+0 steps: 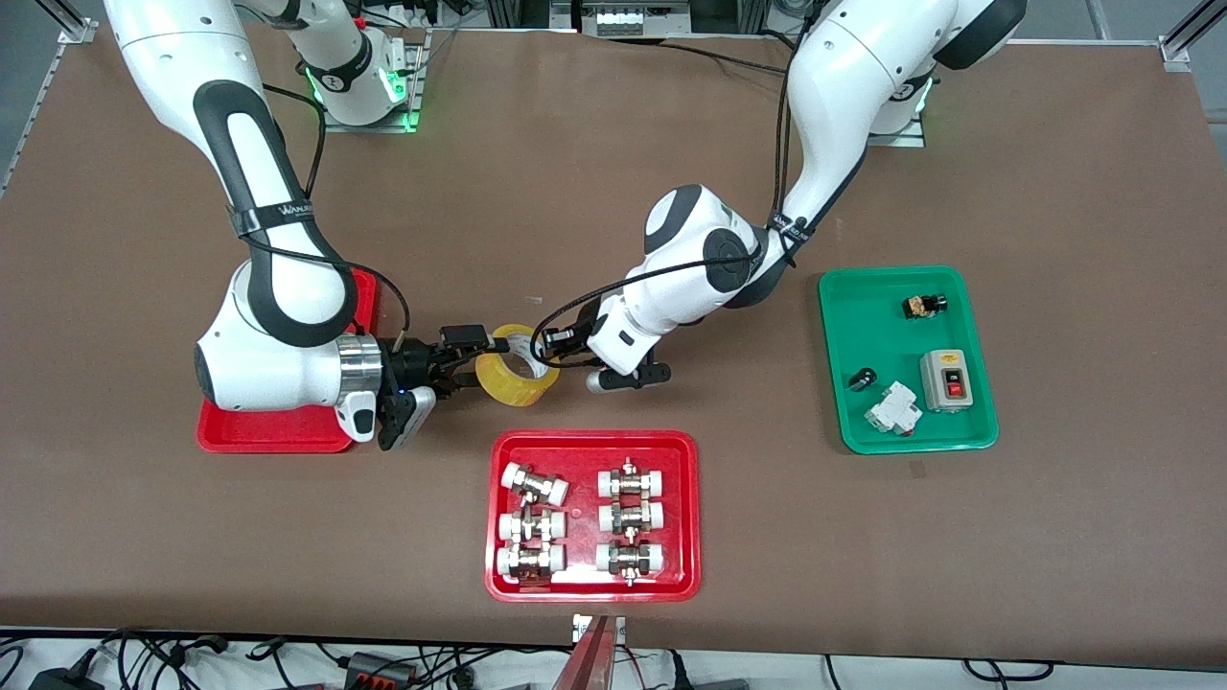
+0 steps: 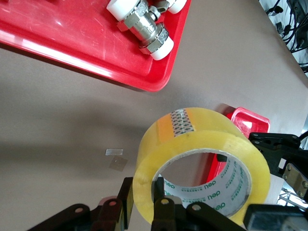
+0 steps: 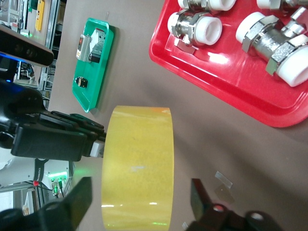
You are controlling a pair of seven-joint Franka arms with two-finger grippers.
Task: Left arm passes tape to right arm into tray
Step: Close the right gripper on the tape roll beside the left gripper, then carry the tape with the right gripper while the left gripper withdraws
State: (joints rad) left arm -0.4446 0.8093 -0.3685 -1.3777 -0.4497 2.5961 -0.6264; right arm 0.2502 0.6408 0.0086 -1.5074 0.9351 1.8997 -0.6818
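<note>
Front view, middle of the frame: find the tape (image 1: pixel 518 369) up off the table (image 1: pixel 671 172), held tilted over bare brown surface just above the red tray of white-capped fittings (image 1: pixel 594 446) at lower centre. Pinched through its wall by the left gripper (image 1: pixel 546 353), one finger inside the hole and one outside, clamped tight. Straddled from the plain tray's end by the right gripper (image 1: pixel 474 362), fingers apart with a gap on each flat side of the roll in the right wrist view, so not yet gripping. Judged as light for its bulk, stiff across the cardboard core, glossy and slick on the outer winding, not fragile. Best taken by squeezing across the width, pads flat on the two side faces, or through the wall as the left gripper does; avoid the curved outer face, likely to roll or slip out. Expect some swing once one grip lets go, so close the right fingers fully before releasing the left. Outward from there: the tray (image 1: pixel 268 436), plain red, lying mostly under the right arm's wrist toward that arm's end of the table, near the roll; the green tray (image 1: pixel 826 316) of small electrical parts well apart toward the left arm's end.
</note>
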